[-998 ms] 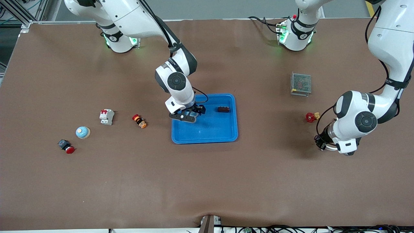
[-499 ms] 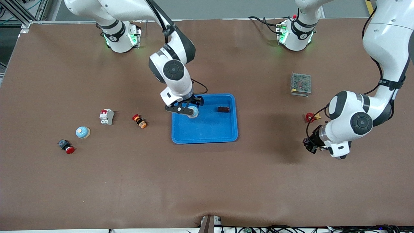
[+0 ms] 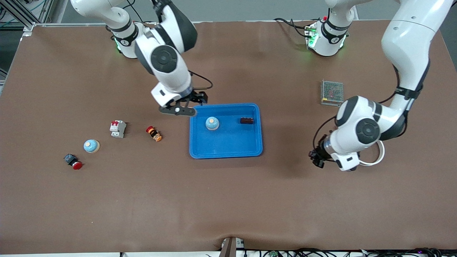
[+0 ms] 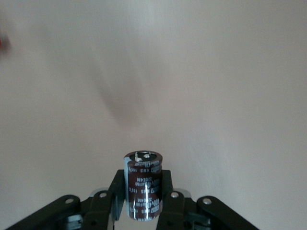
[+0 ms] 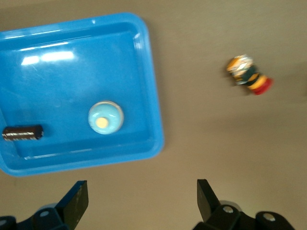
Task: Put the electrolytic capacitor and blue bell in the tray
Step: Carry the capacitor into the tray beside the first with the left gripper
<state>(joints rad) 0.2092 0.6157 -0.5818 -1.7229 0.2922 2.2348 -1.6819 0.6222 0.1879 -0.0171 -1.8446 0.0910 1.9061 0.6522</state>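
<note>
Two blue bells (image 3: 212, 123) (image 3: 91, 145), one in tray (image 3: 225, 151); left claw (image 4: 144, 203) gripping capacitor (image 4: 142, 184); right claw (image 5: 139, 203) wide.

In your left wrist view, the dark electrolytic capacitor (image 4: 142, 184) held upright between the left gripper (image 4: 142, 201) fingers carries white printed lettering down its sleeve, but you cannot make out any word or number. No other part on the table shows readable text.
</note>
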